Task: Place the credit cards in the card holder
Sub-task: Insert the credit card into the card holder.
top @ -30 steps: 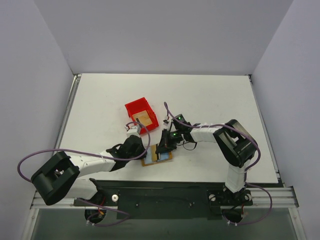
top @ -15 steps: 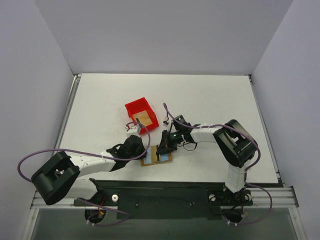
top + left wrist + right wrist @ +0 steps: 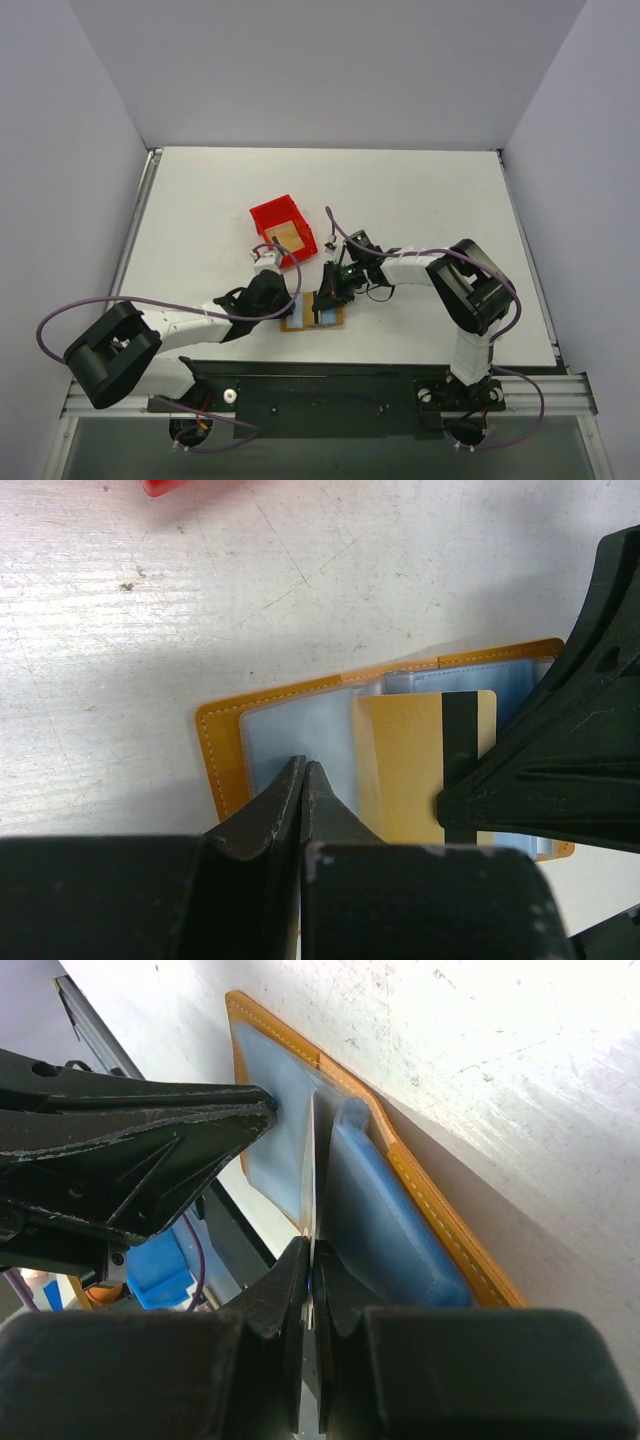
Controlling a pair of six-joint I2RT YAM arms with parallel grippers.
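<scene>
The card holder (image 3: 300, 322) lies open near the table's front edge, orange-tan with light blue inner panels (image 3: 290, 730). My left gripper (image 3: 303, 770) is shut, with its tips pressed on the holder's left panel; it also shows in the top view (image 3: 290, 300). My right gripper (image 3: 314, 1255) is shut on a golden credit card with a black stripe (image 3: 405, 770). The card stands edge-on at the holder's middle pocket (image 3: 314, 1180). A second tan card (image 3: 288, 236) lies in the red bin.
The red plastic bin (image 3: 270, 216) stands just behind the holder, to the left. The black mounting rail (image 3: 330, 385) runs along the near table edge. The right gripper's body (image 3: 560, 750) crowds the holder's right half.
My right gripper has shifted slightly left over the holder with the card. The left gripper has stayed on the holder's left panel.
</scene>
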